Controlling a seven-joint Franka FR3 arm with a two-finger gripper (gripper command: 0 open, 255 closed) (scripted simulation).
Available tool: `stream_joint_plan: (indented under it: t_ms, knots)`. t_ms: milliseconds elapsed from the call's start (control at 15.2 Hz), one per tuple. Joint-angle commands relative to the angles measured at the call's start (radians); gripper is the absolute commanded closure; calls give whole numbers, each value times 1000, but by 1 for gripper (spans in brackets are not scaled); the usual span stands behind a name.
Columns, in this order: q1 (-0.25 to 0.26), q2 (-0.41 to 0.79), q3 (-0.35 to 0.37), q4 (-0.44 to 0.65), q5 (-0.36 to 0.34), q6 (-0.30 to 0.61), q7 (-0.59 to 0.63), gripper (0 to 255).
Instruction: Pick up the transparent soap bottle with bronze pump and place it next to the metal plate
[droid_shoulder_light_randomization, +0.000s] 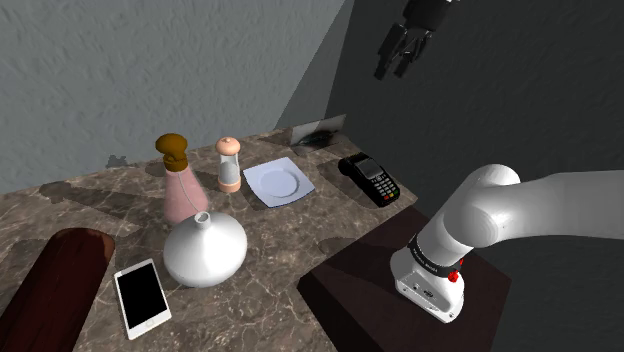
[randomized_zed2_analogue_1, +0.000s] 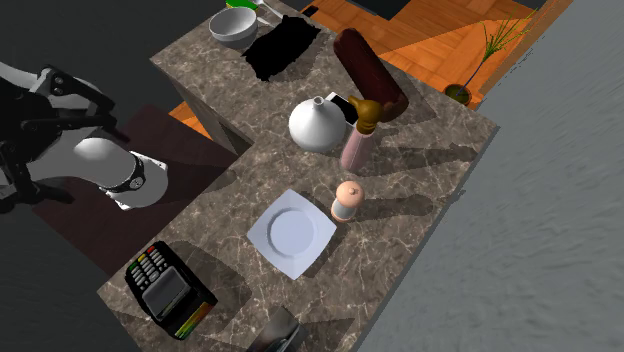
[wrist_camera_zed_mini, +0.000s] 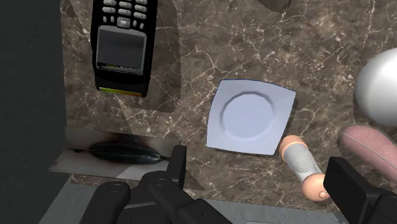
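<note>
1. Currently, the soap bottle (droid_shoulder_light_randomization: 180, 185) (randomized_zed2_analogue_1: 357, 140) (wrist_camera_zed_mini: 369, 145) stands upright on the marble worktop (droid_shoulder_light_randomization: 270, 270). Its body is pinkish and its pump is brown.
2. Nothing holds the bottle, and it is well apart from the pincer.
3. In the shoulder view, a small shaker (droid_shoulder_light_randomization: 229, 165) (randomized_zed2_analogue_1: 345, 200) (wrist_camera_zed_mini: 301, 164) with a peach cap stands just to the right of the bottle.
4. The plate (droid_shoulder_light_randomization: 280, 183) (randomized_zed2_analogue_1: 292, 233) (wrist_camera_zed_mini: 251, 116) lies to the right of the shaker. It is square and pale, with a round hollow. The shaker is therefore between the bottle and the plate.
5. A white round vase (droid_shoulder_light_randomization: 205, 250) (randomized_zed2_analogue_1: 318, 125) (wrist_camera_zed_mini: 382, 86) stands just beside the bottle, on the near side in the shoulder view. I cannot tell if they touch.
6. Near the vase, at its left in the same view, a phone (droid_shoulder_light_randomization: 141, 297) lies flat with a black screen, and beside it lies a dark red cylinder (droid_shoulder_light_randomization: 55, 290) (randomized_zed2_analogue_1: 370, 65).
7. A black card reader (droid_shoulder_light_randomization: 371, 180) (randomized_zed2_analogue_1: 165, 290) (wrist_camera_zed_mini: 121, 44) lies to the right of the plate in the shoulder view, close to the worktop's edge.
8. The pincer (droid_shoulder_light_randomization: 395, 65) (wrist_camera_zed_mini: 257, 162) hangs high above the worktop, over the area of the plate and the shaker. Its two fingers stand spread apart and grip nothing.
9. The white arm (droid_shoulder_light_randomization: 500, 215) rises from the dark stand (droid_shoulder_light_randomization: 350, 290) at the shoulder view's lower right.
</note>
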Motion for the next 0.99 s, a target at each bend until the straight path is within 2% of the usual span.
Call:
stream_joint_plan:
  t_ms: [0, 528, 924]
  knots:
    - [0, 0, 0, 0, 0, 0, 0, 0]
    - [36, 123, 181, 7, 81, 121, 183, 0]
    - [50, 264, 313, 65, 108, 210, 323, 0]
